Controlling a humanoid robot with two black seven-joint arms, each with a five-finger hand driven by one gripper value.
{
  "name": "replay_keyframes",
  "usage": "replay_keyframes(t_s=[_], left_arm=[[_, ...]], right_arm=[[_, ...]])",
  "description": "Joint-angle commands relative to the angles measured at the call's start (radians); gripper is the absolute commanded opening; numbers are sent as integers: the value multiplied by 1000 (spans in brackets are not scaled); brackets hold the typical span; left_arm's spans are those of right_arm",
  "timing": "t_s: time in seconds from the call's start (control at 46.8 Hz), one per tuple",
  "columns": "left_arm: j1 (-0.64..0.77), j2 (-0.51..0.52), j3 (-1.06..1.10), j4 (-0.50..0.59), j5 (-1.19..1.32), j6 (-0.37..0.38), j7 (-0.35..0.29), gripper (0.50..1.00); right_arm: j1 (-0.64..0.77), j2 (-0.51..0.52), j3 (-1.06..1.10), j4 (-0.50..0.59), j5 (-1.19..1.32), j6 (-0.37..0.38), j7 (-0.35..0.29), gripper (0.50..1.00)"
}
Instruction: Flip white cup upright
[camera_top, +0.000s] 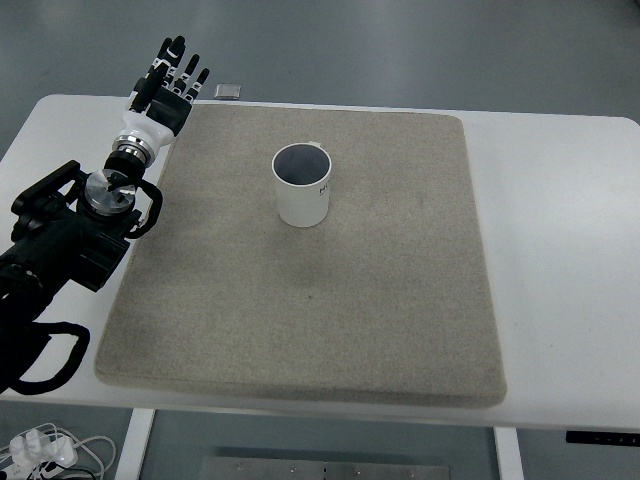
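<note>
Top view: the cup (301, 185) stands upright on the mat (300, 300), mouth up, its dark inside showing. It sits in the far half of the mat, a little left of the middle, with some small dark print on its right side that is too small to read. Nothing touches it.

The left hand (165, 85) is at the far left corner of the mat, over the table (560, 250) edge, its arm coming in from the picture's left edge across the near left of the table. The fingers (176, 52) are straight and spread, pointing away from the robot, and they hold nothing. The cup lies well apart from this hand, to its right and nearer the robot.

A small grey object (228, 92) shows just beyond the table's far edge, near the hand's right. Below the table's near left corner some white cables (45, 450) show on the floor.
</note>
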Motion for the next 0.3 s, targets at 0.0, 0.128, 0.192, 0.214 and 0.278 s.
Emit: replay_keyframes(t_s=[0.0, 0.128, 0.192, 0.214, 0.278], left_arm=[[2, 0, -10, 0, 0, 2, 0, 994], [2, 0, -16, 1, 0, 2, 0, 994], [4, 0, -16, 1, 0, 2, 0, 994], [4, 0, -16, 1, 0, 2, 0, 994], [4, 0, -16, 1, 0, 2, 0, 994]], right_arm=[[0, 0, 0, 0, 0, 18, 0, 952], [0, 0, 0, 0, 0, 31, 0, 952], [0, 0, 0, 0, 0, 31, 0, 952], [0, 0, 0, 0, 0, 31, 0, 952], [0, 0, 0, 0, 0, 33, 0, 952]])
